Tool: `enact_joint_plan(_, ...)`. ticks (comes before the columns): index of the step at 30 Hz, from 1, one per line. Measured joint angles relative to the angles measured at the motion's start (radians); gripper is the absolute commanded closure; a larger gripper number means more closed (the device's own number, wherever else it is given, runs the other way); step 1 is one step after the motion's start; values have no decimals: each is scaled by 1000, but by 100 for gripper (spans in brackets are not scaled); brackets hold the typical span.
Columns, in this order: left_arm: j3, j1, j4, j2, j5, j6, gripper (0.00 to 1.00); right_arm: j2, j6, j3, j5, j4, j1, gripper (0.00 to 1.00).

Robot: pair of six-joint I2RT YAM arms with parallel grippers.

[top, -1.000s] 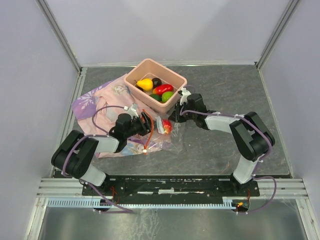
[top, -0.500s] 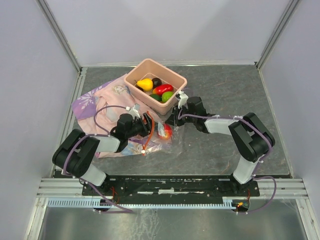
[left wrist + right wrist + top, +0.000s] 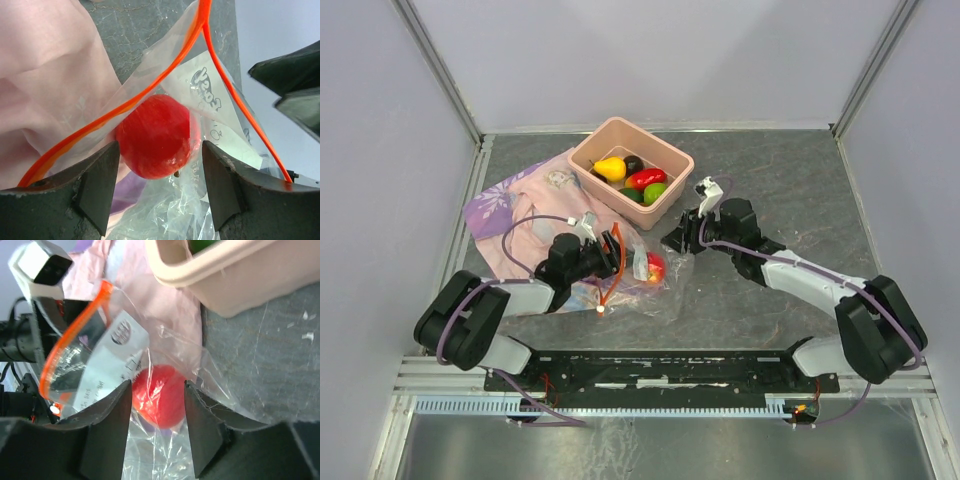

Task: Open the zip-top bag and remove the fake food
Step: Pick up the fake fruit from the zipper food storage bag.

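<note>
Your right elbow has swung out; your right hand (image 3: 157, 405), fingers apart, sits at 3 o'clock of the crinkly clear zip-top bag (image 3: 668, 288). Your left hand (image 3: 160, 170) gapes at its orange-rimmed mouth, glossy round red fruit (image 3: 655, 266) inside.

One zip-top bag (image 3: 665, 282); one tub (image 3: 593, 138); one cloth (image 3: 510, 205); at least five fake food (image 3: 654, 267) pieces

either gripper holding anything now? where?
Right gripper open, empty. Left gripper open at the bag's mouth, red fruit beyond its fingers; no grip visible.

Crinkly clear plastic bag (image 3: 167, 220), glossy fruit (image 3: 155, 137); matt cloth (image 3: 45, 75)
</note>
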Motion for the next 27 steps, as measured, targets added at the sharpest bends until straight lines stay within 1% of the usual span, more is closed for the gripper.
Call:
enact_joint_plan(4, -10, 0, 4, -11, 1, 0, 27, 17, 5, -45, 6, -19, 0, 64)
enact_joint_plan(7, -22, -3, 4, -13, 2, 0, 27, 63, 7, -63, 7, -43, 7, 68)
enact_joint_plan(17, -38, -18, 5, -19, 18, 0, 24, 209, 5, -43, 4, -62, 56, 70)
enact_joint_plan(24, -41, -20, -1, -19, -2, 0, 22, 231, -1, -22, 14, -68, 86, 71)
enact_joint_plan(27, -44, -21, -3, -19, -14, 0, 16, 244, 10, -15, 14, -63, 95, 71)
